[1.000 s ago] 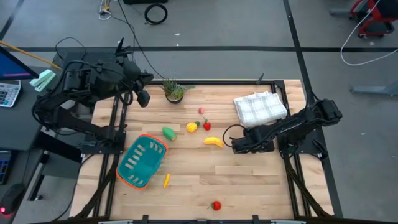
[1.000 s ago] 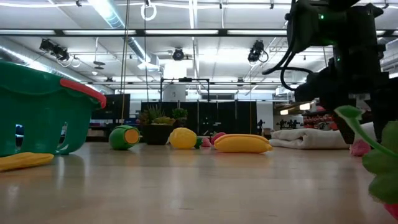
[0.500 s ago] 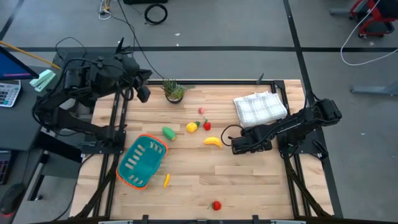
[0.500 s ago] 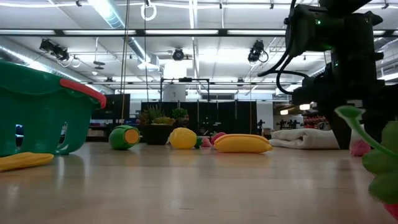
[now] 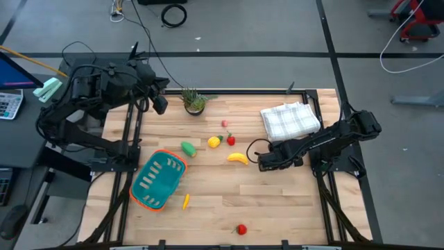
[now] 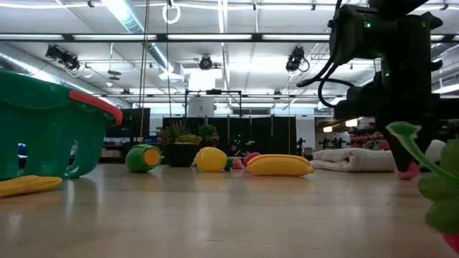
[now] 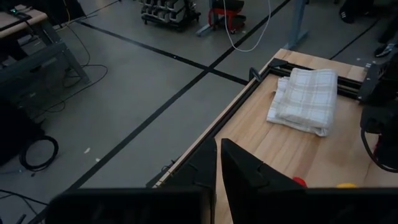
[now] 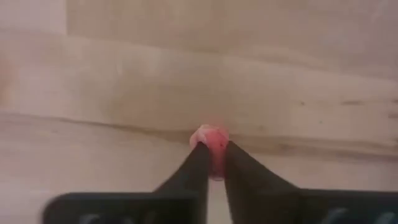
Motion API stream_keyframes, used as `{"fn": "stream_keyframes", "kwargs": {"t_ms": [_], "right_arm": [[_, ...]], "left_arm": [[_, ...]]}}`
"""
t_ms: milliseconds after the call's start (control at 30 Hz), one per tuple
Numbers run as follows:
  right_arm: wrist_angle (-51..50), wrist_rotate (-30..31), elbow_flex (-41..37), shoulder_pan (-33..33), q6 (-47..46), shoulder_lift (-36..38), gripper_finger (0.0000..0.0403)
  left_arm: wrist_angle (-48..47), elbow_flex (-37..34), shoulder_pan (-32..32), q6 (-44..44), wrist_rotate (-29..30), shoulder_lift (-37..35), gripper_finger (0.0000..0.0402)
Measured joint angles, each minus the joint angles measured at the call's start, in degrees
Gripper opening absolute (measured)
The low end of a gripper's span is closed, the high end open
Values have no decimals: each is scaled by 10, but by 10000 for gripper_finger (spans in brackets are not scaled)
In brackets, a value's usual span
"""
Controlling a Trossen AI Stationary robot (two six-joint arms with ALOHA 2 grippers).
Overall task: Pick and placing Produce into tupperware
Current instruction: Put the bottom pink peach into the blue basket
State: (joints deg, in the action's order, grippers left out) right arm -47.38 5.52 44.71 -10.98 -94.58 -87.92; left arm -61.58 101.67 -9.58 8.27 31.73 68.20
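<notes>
The teal basket point(image 5: 158, 179) lies near the table's left edge, with a thin yellow-orange piece point(image 5: 186, 201) beside it. A green piece point(image 5: 188, 147), a lemon point(image 5: 214, 142), small red pieces point(image 5: 230, 140) and a banana point(image 5: 238, 158) lie mid-table. Another red piece point(image 5: 241, 228) lies near the front edge. My right gripper point(image 5: 263, 164) is low over the table, just right of the banana, shut on a small pink-red piece point(image 8: 210, 134). My left gripper point(image 7: 218, 163) hangs shut above the table's far left corner. My right gripper pinches the small pink-red piece point(image 8: 211, 138) between its two fingertips point(image 8: 198, 155). The fingers point almost straight down at it, the arm reaching in from the table's right side. The piece sits at the level of the table top point(image 6: 410, 172); whether it is lifted I cannot tell.
A white checked folded cloth point(image 5: 290, 119) lies at the far right, close behind my right arm. A spiky green potted plant point(image 5: 194, 101) stands at the far edge. Bare wood stretches between the banana and the basket.
My right gripper has shut on the small pink-red piece, staying low over the table beside the banana.
</notes>
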Motion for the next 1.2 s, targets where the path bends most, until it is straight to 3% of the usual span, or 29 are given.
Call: {"fn": "stream_keyframes", "kwargs": {"t_ms": [133, 200, 367, 467, 533, 700, 900, 1033, 1200], "right_arm": [[31, 26, -1, 0, 3, 5, 25], [95, 52, -1, 0, 11, 21, 22], [387, 161, 0, 9, 160, 82, 16], [574, 186, 2, 42, 274, 118, 16], [644, 187, 26, 66, 336, 128, 16], [606, 130, 187, 106, 491, 86, 16], [423, -4, 481, 108, 644, -90, 16], [310, -63, 643, 109, 673, -209, 17], [306, -158, 767, 107, 702, -330, 16]], "left_arm": [[0, 0, 0, 0, 0, 0, 30], [0, 0, 0, 0, 0, 0, 26], [0, 0, 0, -1, 0, 0, 17], [1, 0, 0, -13, 0, 0, 17], [2, 0, 0, -31, 0, 0, 20], [5, 0, 0, -64, 1, -2, 30], [3, -1, 0, -66, 32, -12, 33], [-1, 4, 0, -66, 76, -33, 29], [8, 12, 0, -60, 150, -68, 30]]}}
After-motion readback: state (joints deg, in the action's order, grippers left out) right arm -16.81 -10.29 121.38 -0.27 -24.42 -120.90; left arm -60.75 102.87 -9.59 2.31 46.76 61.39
